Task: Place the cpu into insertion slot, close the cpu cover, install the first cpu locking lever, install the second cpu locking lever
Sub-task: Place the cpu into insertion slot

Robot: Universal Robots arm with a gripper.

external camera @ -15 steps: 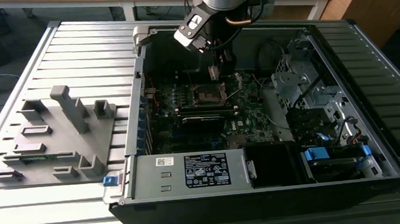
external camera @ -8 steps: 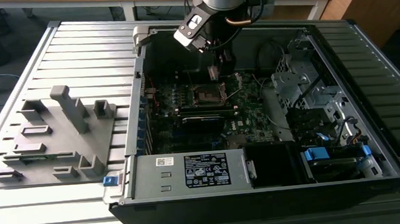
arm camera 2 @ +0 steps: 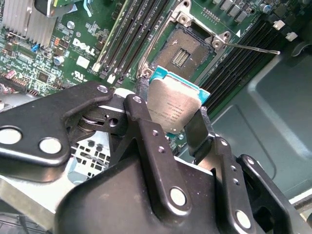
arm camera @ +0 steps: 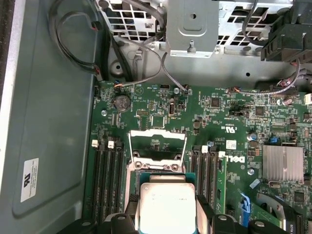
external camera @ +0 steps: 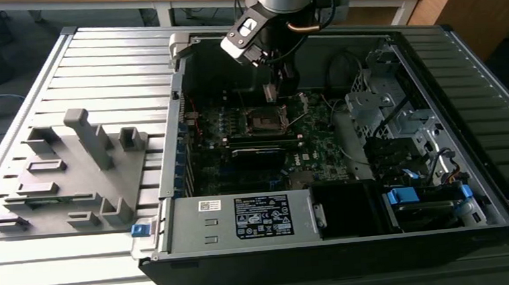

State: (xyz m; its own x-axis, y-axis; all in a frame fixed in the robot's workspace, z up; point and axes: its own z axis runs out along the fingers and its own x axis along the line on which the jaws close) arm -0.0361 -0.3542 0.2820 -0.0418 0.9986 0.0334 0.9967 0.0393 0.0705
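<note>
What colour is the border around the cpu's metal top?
Teal, framing the dull silver top of the cpu; clearest in the second wrist view.

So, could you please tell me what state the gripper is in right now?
The gripper is shut on the cpu, which is not yet in the insertion slot.

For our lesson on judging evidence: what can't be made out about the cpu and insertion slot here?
Underside of the cpu: faces away in both wrist views.
Contacts of the insertion slot, exterior view: too small.
That slot, first wrist view: largely behind the cpu.
Cpu side edges, second wrist view: covered where the gripper clamps them.
</note>
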